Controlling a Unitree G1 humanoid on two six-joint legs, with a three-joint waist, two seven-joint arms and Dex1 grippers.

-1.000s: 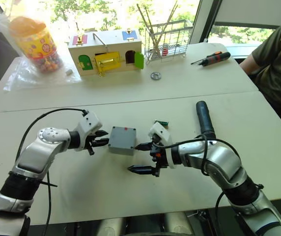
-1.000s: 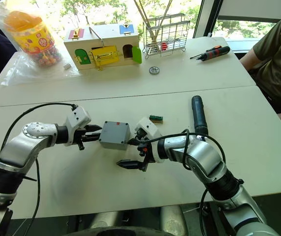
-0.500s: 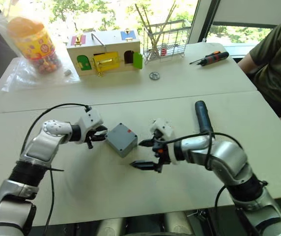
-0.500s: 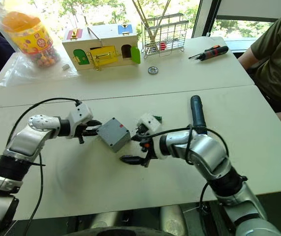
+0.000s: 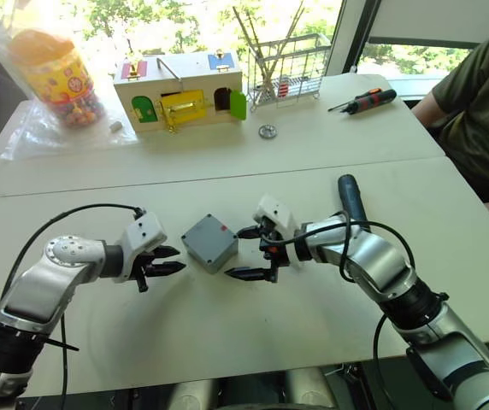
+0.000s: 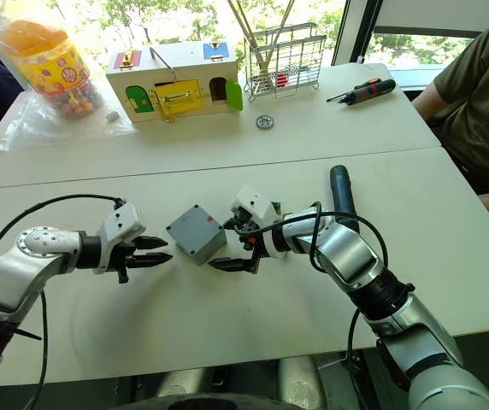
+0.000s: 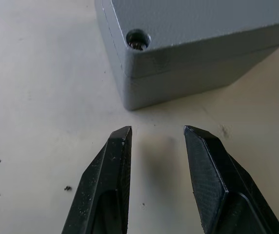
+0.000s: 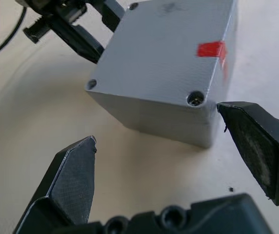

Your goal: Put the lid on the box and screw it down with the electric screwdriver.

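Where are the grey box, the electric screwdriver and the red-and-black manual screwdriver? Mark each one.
grey box (image 5: 209, 242), left eye view, middle of its top face.
electric screwdriver (image 5: 349, 194), left eye view, upper part of its dark barrel.
manual screwdriver (image 5: 373, 99), left eye view, on its red-and-black handle.

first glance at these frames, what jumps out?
The grey box mid-table, lid already on it, with the left gripper and right gripper open on either side, the right one touching it. The electric screwdriver lies unused beside the right arm. At the far edge stand a wooden toy house and a candy jar.
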